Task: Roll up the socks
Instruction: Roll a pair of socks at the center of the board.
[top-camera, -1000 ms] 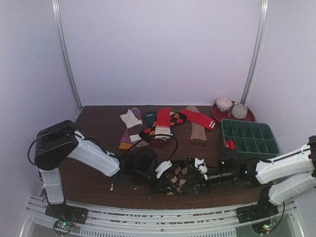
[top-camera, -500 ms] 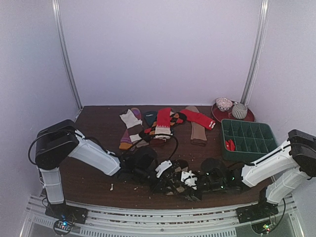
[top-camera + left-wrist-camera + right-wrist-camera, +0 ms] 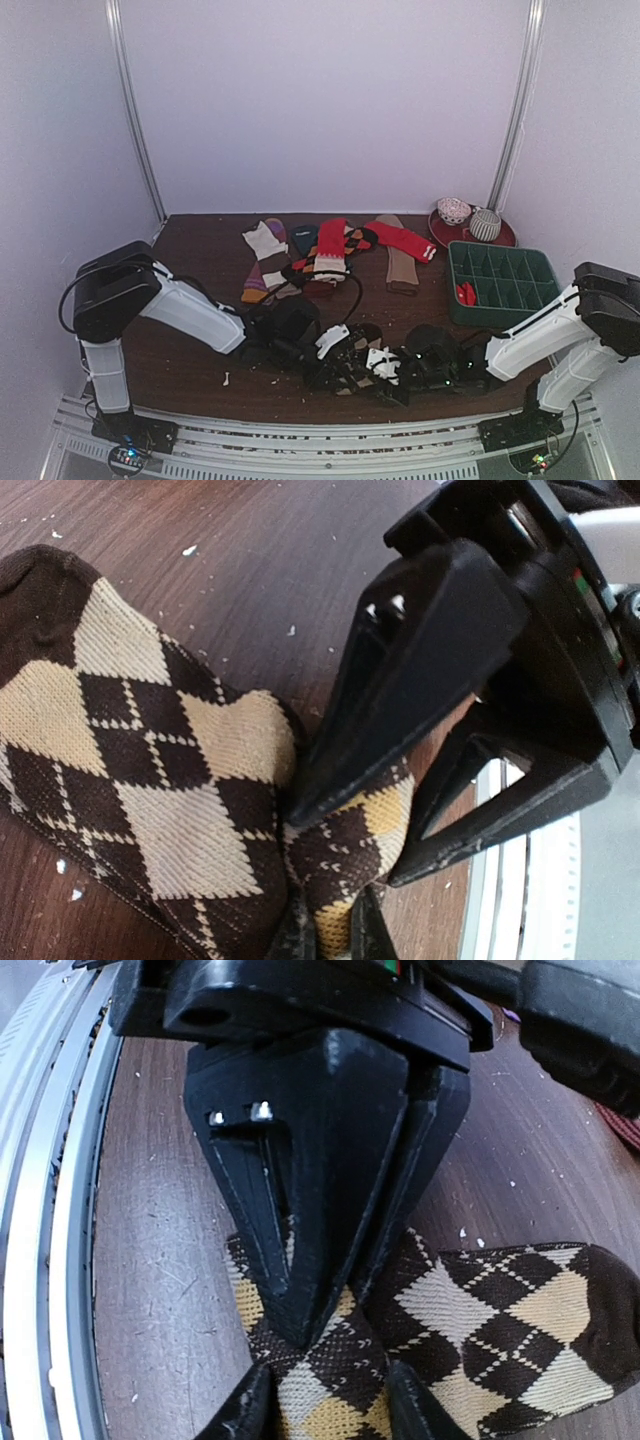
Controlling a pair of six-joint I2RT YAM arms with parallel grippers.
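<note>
Seen from above, the dark brown wooden table (image 3: 200, 250) carries a dark brown cloth argyle sock (image 3: 340, 382) with tan diamonds, bunched near the front edge between the two arms. The black left gripper (image 3: 346, 362) and the black right gripper (image 3: 375, 371) meet over it, close together. At the back, a long red sock (image 3: 402, 239) with a white-and-red striped cuff lies beside a loose heap of mixed cloth socks (image 3: 275, 262), well apart from both grippers. To the right stand a green plastic compartment tray (image 3: 505, 249) and, behind it, a dark red round plate (image 3: 500, 238) bearing two rolled sock balls (image 3: 485, 224). In the left wrist view, the argyle sock (image 3: 150, 780) spreads flat over the wood and narrows into a fold. The left gripper (image 3: 331, 932) is clenched on that fold. The right gripper (image 3: 352, 842) reaches in from the upper right, with one of its fingers (image 3: 400, 700) lying on the cloth. In the right wrist view, the right gripper (image 3: 325, 1410) has a finger on each side of the narrowed argyle sock (image 3: 500, 1310), both seeming to touch it, but whether they squeeze it I cannot tell. The left gripper (image 3: 300, 1335) points down onto the cloth just ahead.
</note>
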